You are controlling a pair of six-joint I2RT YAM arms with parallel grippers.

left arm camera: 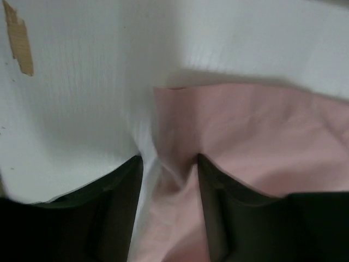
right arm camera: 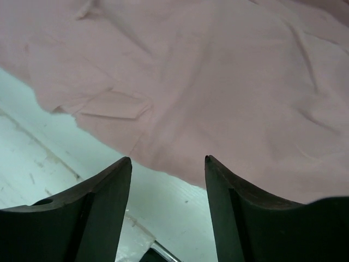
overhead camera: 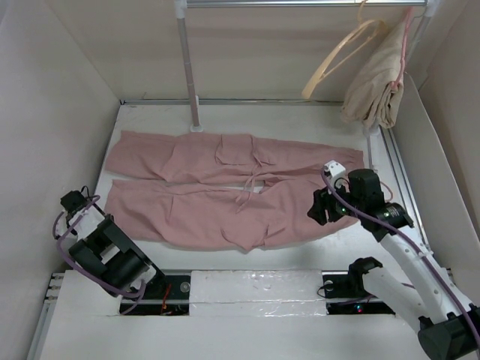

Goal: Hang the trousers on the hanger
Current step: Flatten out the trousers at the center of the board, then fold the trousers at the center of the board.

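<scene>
The dusty-pink trousers (overhead camera: 225,184) lie flat on the white table (overhead camera: 150,120), legs to the left and waist to the right. The cream hanger (overhead camera: 341,56) hangs tilted from the rail at the back right. My left gripper (overhead camera: 79,204) is at the hem of the near leg. In the left wrist view its jaws (left arm camera: 169,158) stand apart, with the trousers' hem edge (left arm camera: 245,142) puckered between them. My right gripper (overhead camera: 319,210) is open and empty in the air over the near side of the trousers. In the right wrist view (right arm camera: 168,159) the cloth (right arm camera: 218,82) lies beyond the fingertips.
A beige folded garment (overhead camera: 375,86) hangs on a pinkish hanger at the rail's right end. The rail's upright pole (overhead camera: 187,67) stands at the back, behind the far leg. White walls enclose the left, back and right. A metal track (overhead camera: 401,180) runs along the table's right side.
</scene>
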